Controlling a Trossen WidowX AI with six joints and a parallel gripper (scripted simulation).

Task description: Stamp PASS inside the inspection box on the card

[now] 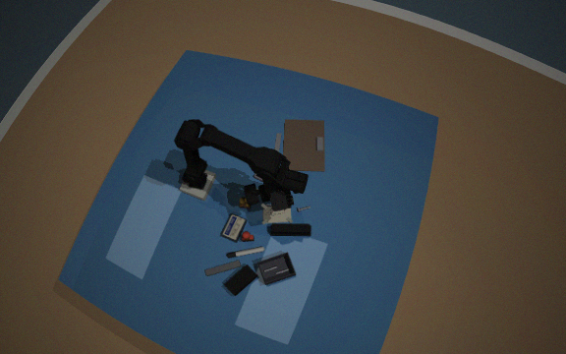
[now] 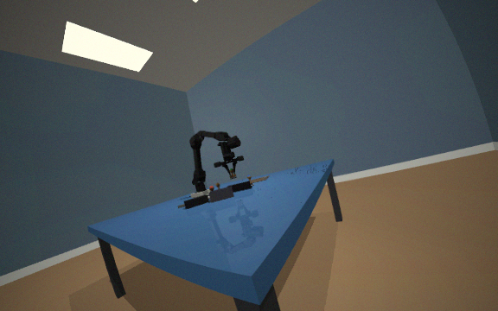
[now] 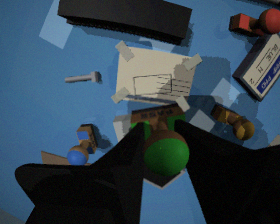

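Observation:
My gripper (image 1: 269,201) (image 2: 232,172) (image 3: 159,126) is shut on the PASS stamp (image 3: 165,153), which has a green round knob. It holds the stamp above the table, by the near edge of the card. The card (image 1: 278,215) (image 3: 152,78) is a pale sheet taped down at its corners, with faint printed lines. I can make out the inspection box. The stamp's base hides part of the card's lower edge in the wrist view. No ink pad shows; the arm hides the spot beside the clipboard in the top view.
Around the card lie a long black bar (image 1: 289,229) (image 3: 124,11), a screw (image 1: 303,208) (image 3: 83,78), a blue-knob stamp (image 3: 78,155), an orange stamp (image 1: 244,201) (image 3: 233,123), a red stamp (image 1: 248,236) (image 3: 260,23), a blue-labelled box (image 1: 233,227) (image 3: 265,66) and a marker (image 1: 246,252). A brown clipboard (image 1: 305,145) lies behind.

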